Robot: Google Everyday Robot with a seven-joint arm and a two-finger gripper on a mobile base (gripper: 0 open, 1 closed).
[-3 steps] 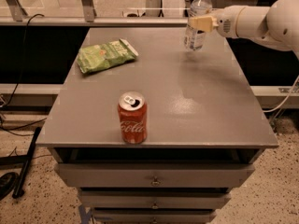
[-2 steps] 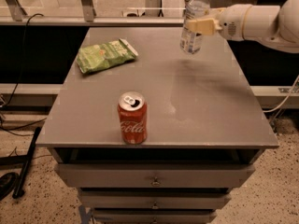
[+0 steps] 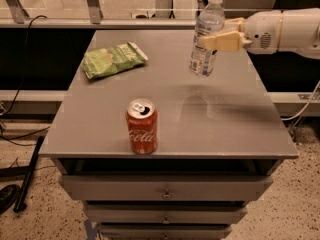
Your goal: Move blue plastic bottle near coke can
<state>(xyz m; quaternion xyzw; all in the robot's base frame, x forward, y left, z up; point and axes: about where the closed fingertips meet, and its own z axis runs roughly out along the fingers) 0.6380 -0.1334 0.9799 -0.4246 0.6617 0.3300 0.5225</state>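
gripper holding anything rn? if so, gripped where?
Yes. The gripper, reaching in from the right over the far side of the table, is shut on the blue plastic bottle, clamping it around the mid-body.
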